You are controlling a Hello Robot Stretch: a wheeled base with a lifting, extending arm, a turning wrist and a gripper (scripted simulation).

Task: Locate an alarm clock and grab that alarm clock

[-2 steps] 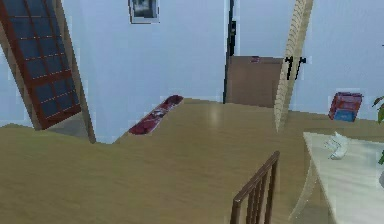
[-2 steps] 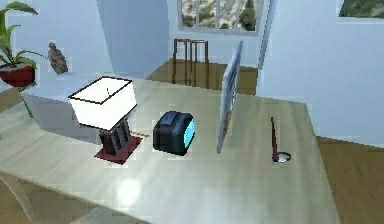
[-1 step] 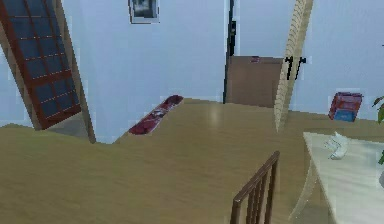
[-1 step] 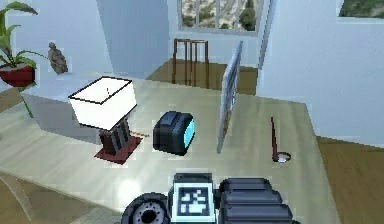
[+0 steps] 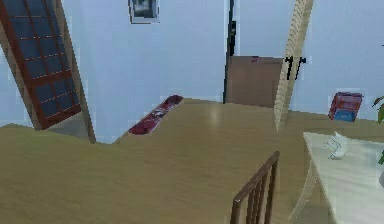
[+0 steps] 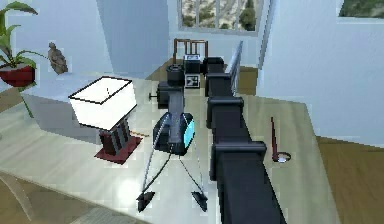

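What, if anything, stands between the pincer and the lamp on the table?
Nothing visible does: the lamp stands on the table beside the pincer.

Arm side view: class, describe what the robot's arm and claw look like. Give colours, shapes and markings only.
The arm is a dark, glossy square bar built of stepped box sections. Near its far end sit two small white squares with black marks. The claw has a dark body and two thin dark fingers that end in small pads.
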